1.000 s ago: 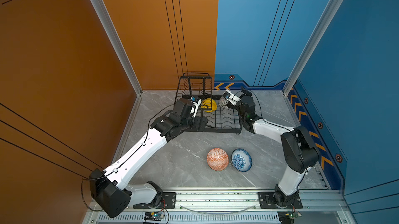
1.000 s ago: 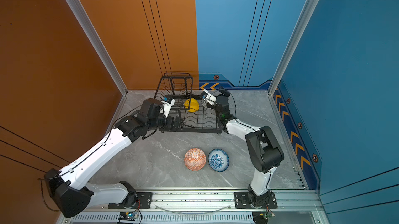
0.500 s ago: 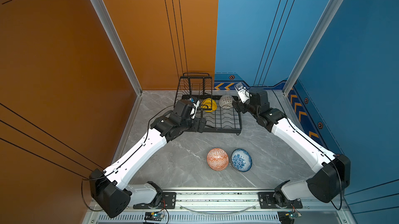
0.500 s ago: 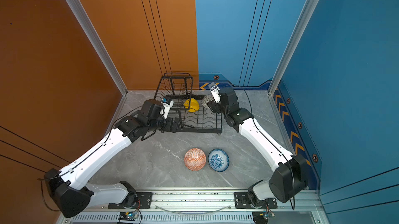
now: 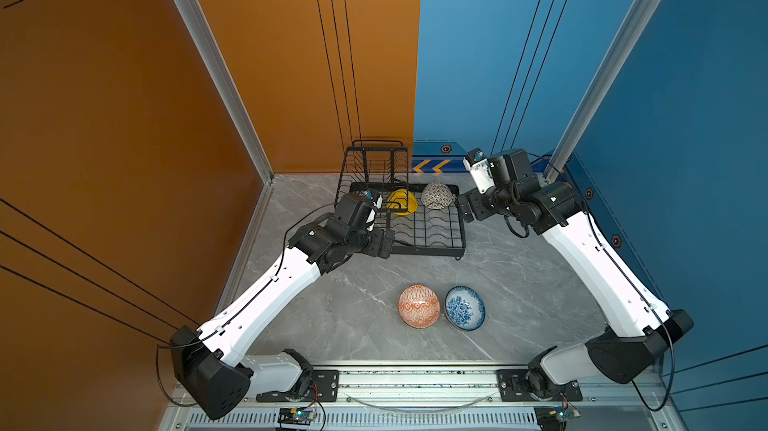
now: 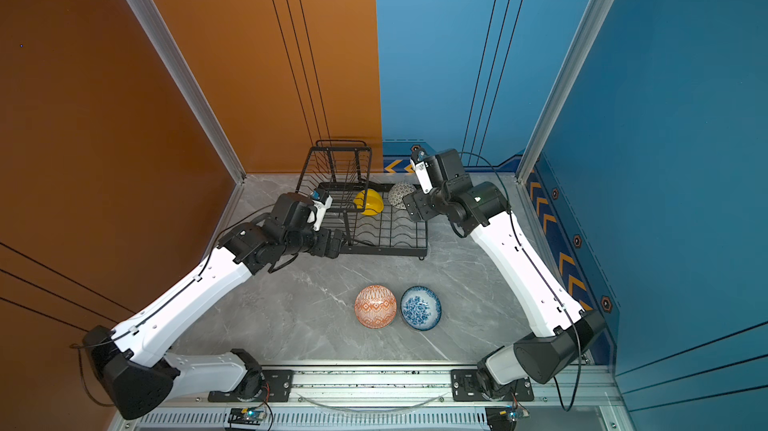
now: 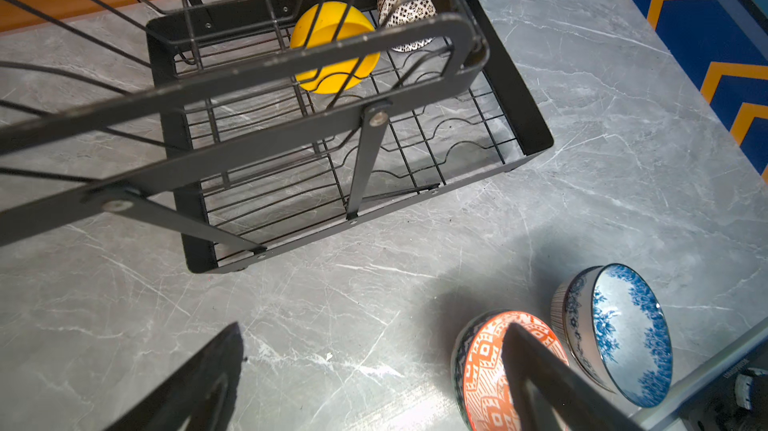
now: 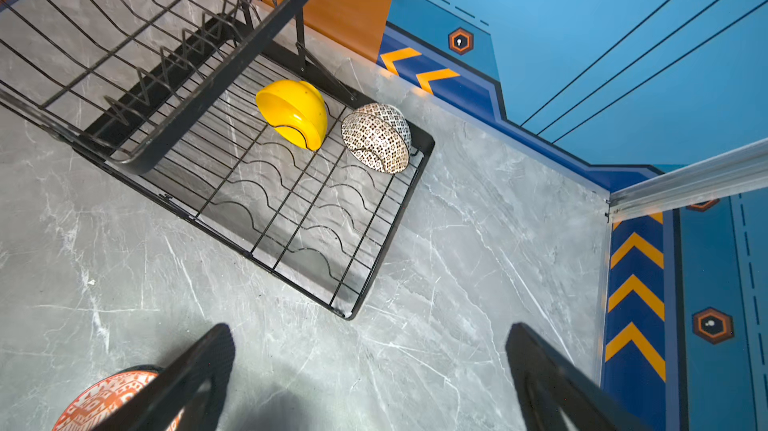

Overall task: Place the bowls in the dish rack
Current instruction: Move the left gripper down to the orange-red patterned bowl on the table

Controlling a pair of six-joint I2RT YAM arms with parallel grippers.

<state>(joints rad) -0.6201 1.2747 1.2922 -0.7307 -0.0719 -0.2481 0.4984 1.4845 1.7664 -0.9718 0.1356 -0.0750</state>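
While both the left gripper (image 7: pixel 374 329) and the right gripper (image 8: pixel 370 327) stand fully released and empty, the step in hand is judged to be the next pickup. Two bowls lie open side up on the counter (image 5: pixel 332 316) toward its front edge, well apart from the dish rack (image 5: pixel 428 247): the orange bowl (image 5: pixel 419 306) and the blue bowl (image 5: pixel 464 307), side by side and touching or nearly so. Grasp each over its outer rim, away from its neighbour, so that no finger wedges between them; the left arm suits the orange one and the right arm the blue. In the rack's low tray, the yellow bowl (image 5: pixel 402 202) and the dark patterned bowl (image 5: pixel 436 196) stand on edge at the far edge. Seat each new bowl on edge in a free wavy wire slot nearer the tray's front edge. Keep clear of the raised basket over the tray's left end.
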